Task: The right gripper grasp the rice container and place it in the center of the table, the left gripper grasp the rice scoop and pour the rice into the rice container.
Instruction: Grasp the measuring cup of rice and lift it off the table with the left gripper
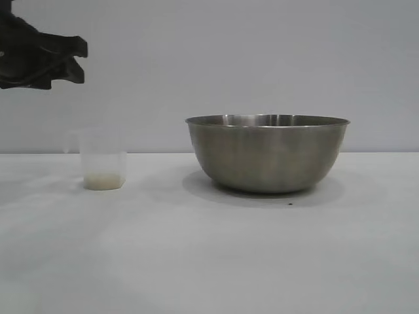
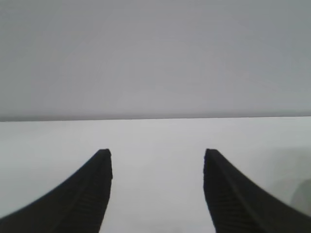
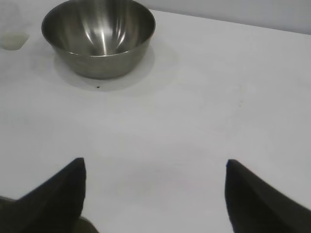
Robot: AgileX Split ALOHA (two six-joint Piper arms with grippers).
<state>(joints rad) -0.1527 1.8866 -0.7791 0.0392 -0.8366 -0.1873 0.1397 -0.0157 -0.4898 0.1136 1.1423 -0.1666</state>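
The rice container (image 1: 268, 157), a large steel bowl, stands upright on the white table right of centre; nothing shows inside it in the right wrist view (image 3: 99, 34). The rice scoop (image 1: 103, 160), a small translucent cup, stands to the bowl's left with a thin layer of rice (image 1: 103, 180) at its bottom. My left gripper (image 1: 84, 60) hangs above the scoop and a little to its left, well clear of it. It is open with nothing between its fingers (image 2: 156, 154). My right gripper (image 3: 155, 162) is open over bare table, far from the bowl, and out of the exterior view.
The scoop (image 3: 12, 29) shows beside the bowl in the right wrist view. A tiny dark speck (image 1: 290, 203) lies on the table in front of the bowl. The white table (image 1: 209, 261) stretches wide toward the front, with a plain grey wall behind it.
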